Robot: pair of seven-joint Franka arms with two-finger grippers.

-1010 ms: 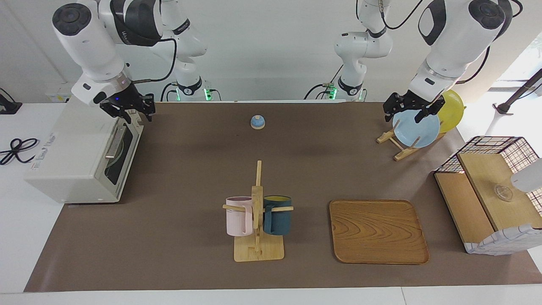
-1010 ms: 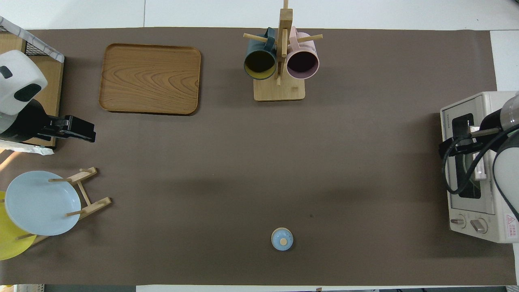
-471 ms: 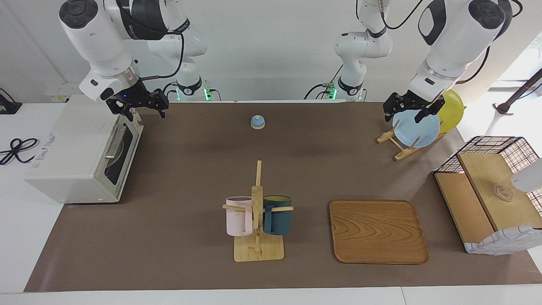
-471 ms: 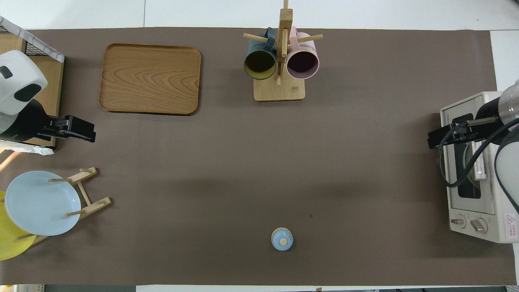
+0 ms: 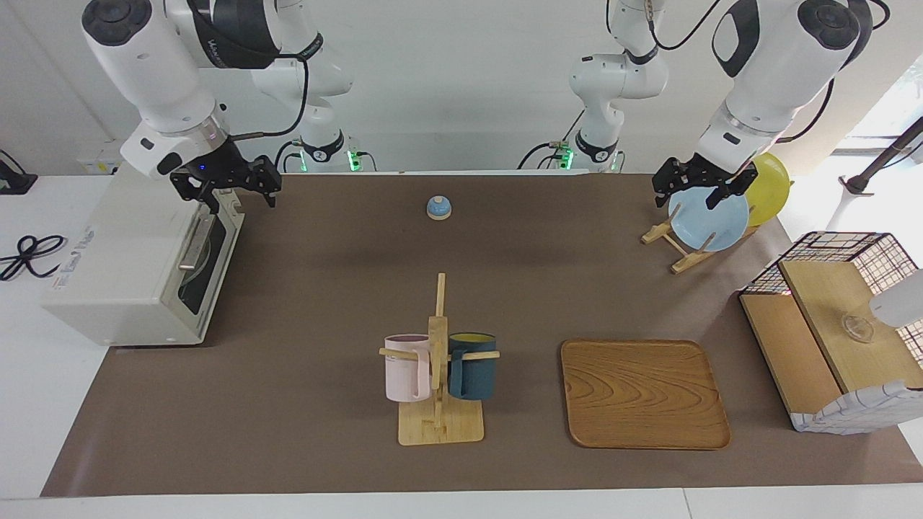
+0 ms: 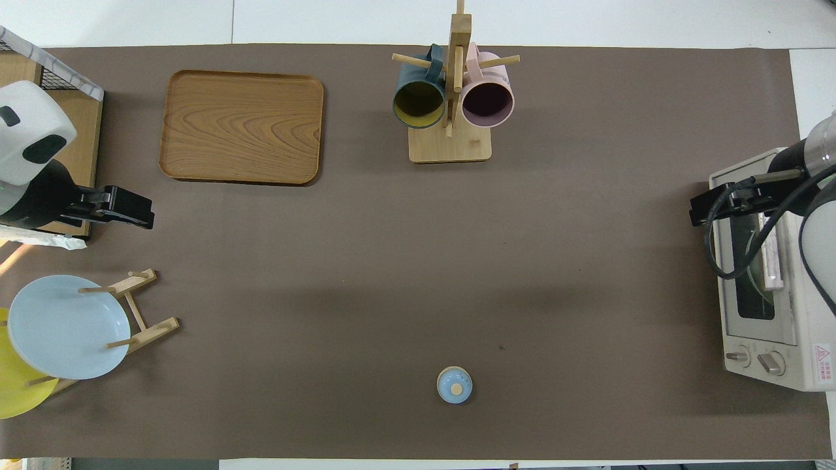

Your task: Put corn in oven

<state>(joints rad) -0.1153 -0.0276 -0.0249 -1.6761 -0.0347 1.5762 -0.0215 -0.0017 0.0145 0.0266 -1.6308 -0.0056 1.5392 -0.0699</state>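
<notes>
The right gripper [image 5: 232,193] hangs with its jaws wide and empty above the upper edge of the oven [image 5: 137,263] door, at the right arm's end of the worktop. A second ago it was lower, right at the door's top edge with the jaws narrower; since then it has opened fully and lifted a little, toward the edge away from the robots. The dark glass door now stands shut, its silver bar handle free (nothing touches it). That reads as the closing push just finished and the gripper backing off.

The corn is not visible anywhere on the worktop in either view. Judging by that and the shut door, it is most likely inside the oven, though the glass shows only a dim round shape and I cannot tell what it is. If so, the task is as good as done, and all that is left is for the arm to retreat.

The left gripper [image 5: 696,189] waits beside the blue plate [image 5: 708,218] in the wooden plate rack [image 5: 674,249] near the worktop's corner at the left arm's end, jaws wide, holding nothing, unmoved over the last second.

Farther out: a small blue bell [image 5: 438,207] by the robots' edge, a mug stand [image 5: 440,404] with a pink and a dark blue mug toward the edge away from the robots, a wooden tray [image 5: 644,393] beside it, and a wood-and-wire basket box [image 5: 836,324] at the left arm's end.
</notes>
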